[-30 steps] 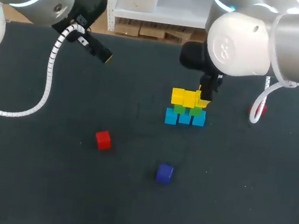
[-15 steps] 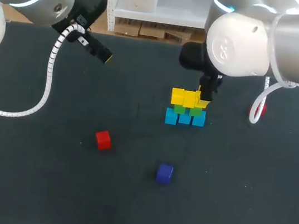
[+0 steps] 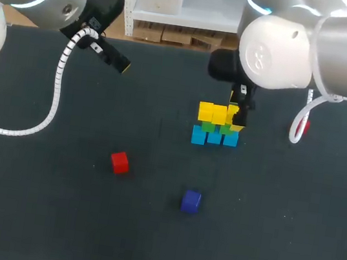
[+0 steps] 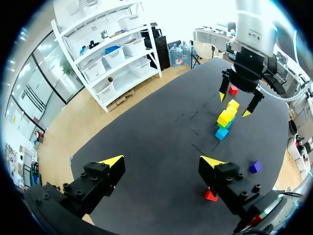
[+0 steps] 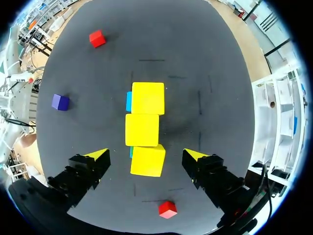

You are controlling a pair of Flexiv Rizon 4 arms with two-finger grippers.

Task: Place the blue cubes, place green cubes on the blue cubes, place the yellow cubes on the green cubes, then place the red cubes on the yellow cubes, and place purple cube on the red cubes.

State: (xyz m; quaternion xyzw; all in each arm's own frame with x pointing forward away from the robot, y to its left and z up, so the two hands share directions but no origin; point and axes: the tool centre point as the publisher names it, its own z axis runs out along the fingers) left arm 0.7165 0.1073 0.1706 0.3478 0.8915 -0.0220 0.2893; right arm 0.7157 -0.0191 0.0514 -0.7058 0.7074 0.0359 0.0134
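A stack stands mid-table: a row of blue cubes [image 3: 214, 137], green cubes [image 3: 217, 128] on them, and three yellow cubes [image 3: 213, 113] on top. In the right wrist view the yellow cubes [image 5: 142, 129] form a line. My right gripper [image 3: 235, 113] is open, straddling the end yellow cube [image 5: 147, 160] with gaps on both sides [image 5: 146, 154]. A red cube [image 3: 119, 162] and the purple cube [image 3: 191, 201] lie loose in front. A second red cube [image 3: 300, 127] sits to the right, partly behind a cable. My left gripper [image 4: 161, 161] hangs open and empty at the far left [image 3: 121, 63].
The right arm's white cable [image 3: 305, 120] loops down near the right-hand red cube. In the left wrist view the right gripper [image 4: 237, 100] hovers over the stack [image 4: 226, 120], with a red cube [image 4: 211, 195] just under the left gripper's finger.
My right gripper has opened and let go of the end yellow cube, which now sits level on the green row. The left arm has not moved.
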